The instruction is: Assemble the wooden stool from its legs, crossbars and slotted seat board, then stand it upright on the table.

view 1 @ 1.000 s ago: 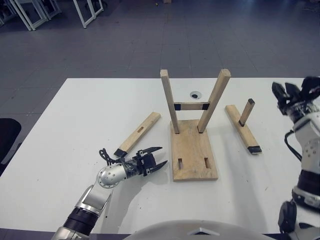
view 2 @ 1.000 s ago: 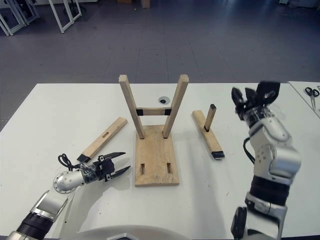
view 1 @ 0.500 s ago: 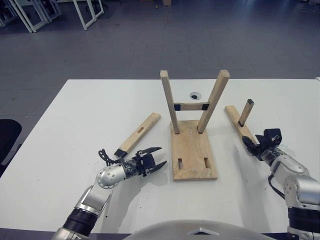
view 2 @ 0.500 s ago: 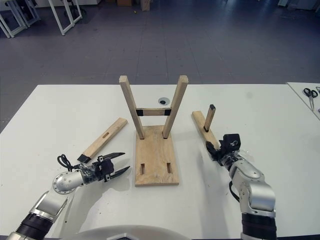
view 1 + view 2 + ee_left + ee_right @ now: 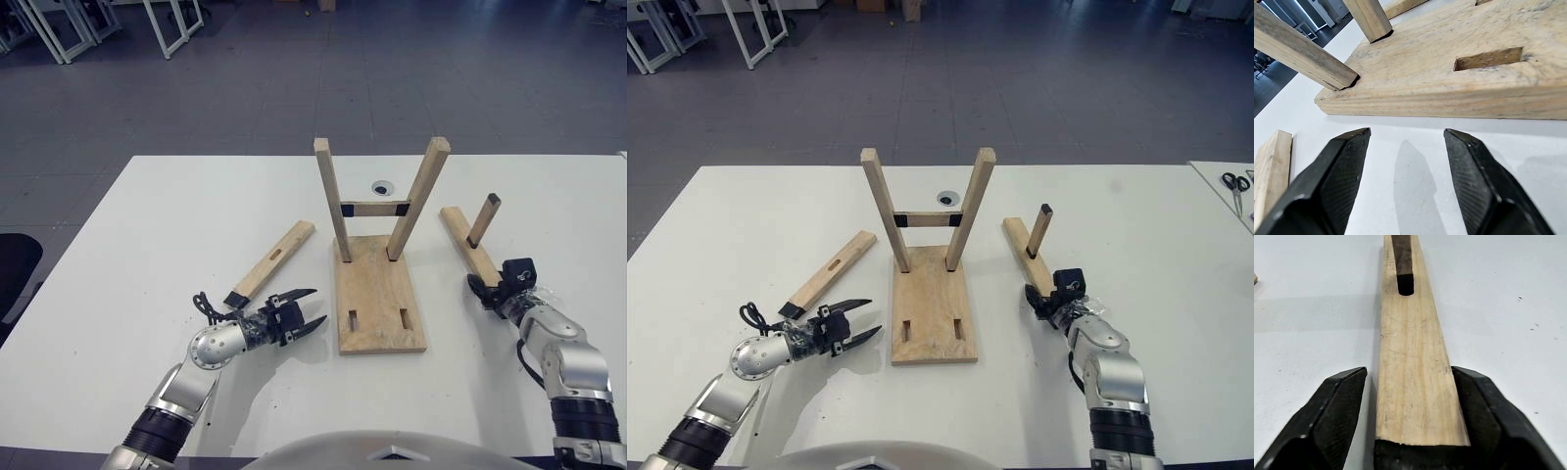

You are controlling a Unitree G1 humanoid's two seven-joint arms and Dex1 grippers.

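Right arm drops from up in the air down to the table, and its gripper (image 5: 1409,374) now sits spread around the near end of the loose leg (image 5: 1017,235).

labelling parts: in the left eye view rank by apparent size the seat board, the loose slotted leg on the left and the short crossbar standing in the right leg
1. seat board
2. loose slotted leg
3. short crossbar
Similar distance from camera, so order holds.
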